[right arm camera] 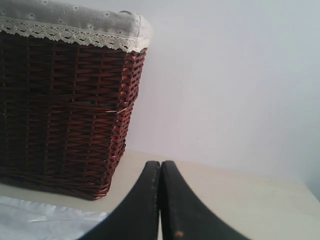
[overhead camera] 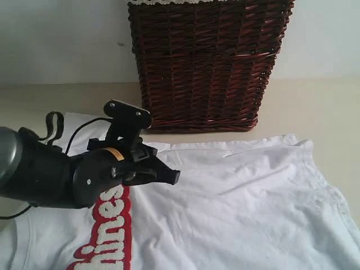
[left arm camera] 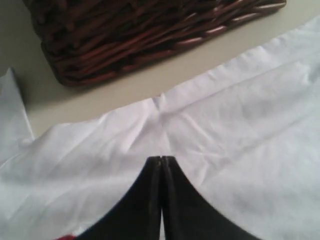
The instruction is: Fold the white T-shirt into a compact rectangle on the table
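Note:
The white T-shirt (overhead camera: 242,202) lies spread flat on the cream table (overhead camera: 320,107), its red-outlined lettering (overhead camera: 109,228) showing at the lower left. My left gripper (overhead camera: 173,177) hovers over the shirt's upper middle, shut with nothing between its jaws. In the left wrist view its closed tips (left arm camera: 161,159) sit above plain white cloth (left arm camera: 240,130), near the shirt's far edge. My right gripper (right arm camera: 160,164) is shut and empty, held above the table near a corner of the shirt (right arm camera: 45,220). The right arm is out of the exterior view.
A dark brown wicker basket (overhead camera: 205,62) with a lace-trimmed liner (right arm camera: 75,22) stands at the back of the table, just beyond the shirt's far edge. A pale wall (overhead camera: 56,39) rises behind it. Bare table (right arm camera: 260,200) lies to the basket's right.

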{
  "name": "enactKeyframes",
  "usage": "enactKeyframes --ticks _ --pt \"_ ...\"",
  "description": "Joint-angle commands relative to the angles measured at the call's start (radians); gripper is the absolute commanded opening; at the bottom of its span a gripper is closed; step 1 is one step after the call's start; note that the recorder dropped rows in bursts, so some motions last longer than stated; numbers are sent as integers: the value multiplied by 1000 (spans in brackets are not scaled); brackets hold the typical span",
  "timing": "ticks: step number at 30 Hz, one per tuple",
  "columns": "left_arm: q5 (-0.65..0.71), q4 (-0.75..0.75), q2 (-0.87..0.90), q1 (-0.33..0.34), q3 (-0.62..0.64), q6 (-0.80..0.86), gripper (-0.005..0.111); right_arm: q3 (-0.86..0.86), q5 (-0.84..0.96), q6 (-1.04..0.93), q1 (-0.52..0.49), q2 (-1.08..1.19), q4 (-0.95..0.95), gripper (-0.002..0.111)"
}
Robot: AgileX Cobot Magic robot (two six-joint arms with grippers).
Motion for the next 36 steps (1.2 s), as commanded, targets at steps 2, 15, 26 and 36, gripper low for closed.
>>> enactKeyframes --ticks 2,15,26,36 --pt "78 6 83 41 -98 -8 0 2 -3 -3 -5 -6 -4 0" --pt "282 111 331 125 -364 -3 0 2 -3 -3 -5 -6 -4 0" --pt "287 195 395 148 -493 -3 0 2 -3 -3 -5 -6 -4 0" --pt "293 193 213 155 -493 -3 0 2 -3 -3 -5 -6 -4 0"
